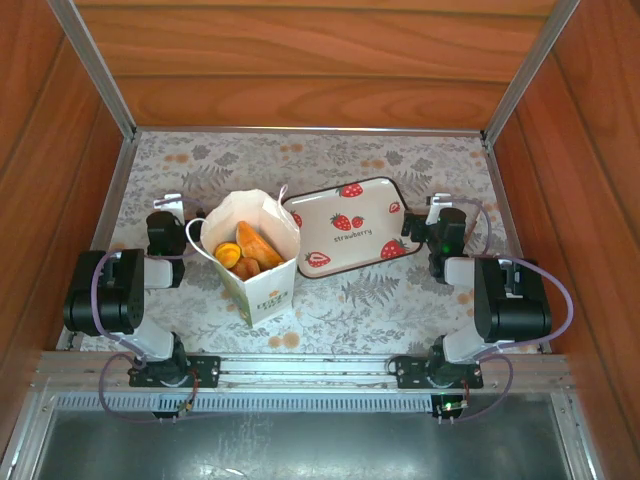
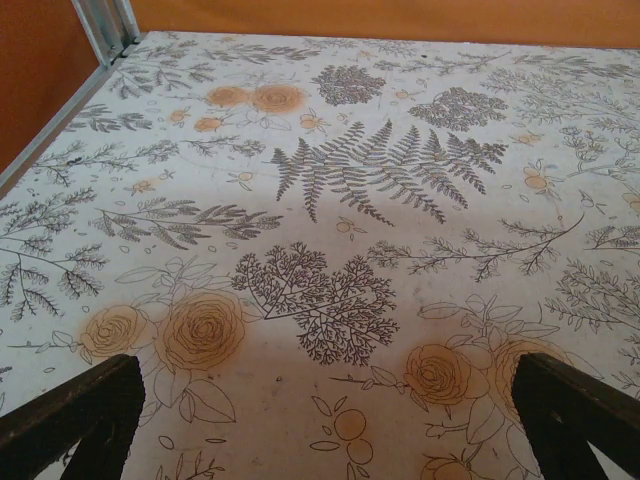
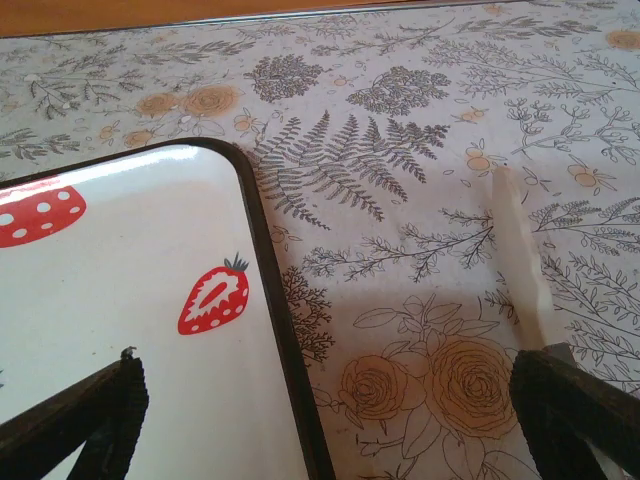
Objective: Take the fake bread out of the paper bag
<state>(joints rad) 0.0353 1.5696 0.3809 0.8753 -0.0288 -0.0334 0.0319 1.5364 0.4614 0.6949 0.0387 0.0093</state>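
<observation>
The white paper bag [image 1: 262, 272] stands upright and open at the middle left of the table, logo side toward the arms. Several golden-brown and orange fake breads [image 1: 247, 250] lie inside it, partly hidden by its walls. My left gripper [image 1: 167, 208] is held above the table just left of the bag, apart from it. In its wrist view the left gripper [image 2: 320, 430] is open, with bare floral cloth between its dark fingers [image 2: 70, 420]. My right gripper [image 1: 440, 208] sits at the tray's right end. It is open too [image 3: 330, 420], and one finger [image 3: 85, 425] is over the tray corner.
A white strawberry-printed tray [image 1: 350, 228] with a dark rim [image 3: 262, 270] lies right of the bag with nothing on it. A pale white strip [image 3: 520, 250] runs ahead of the right-hand finger. Wooden walls and metal rails [image 1: 100, 90] close in the floral tablecloth [image 2: 350, 170].
</observation>
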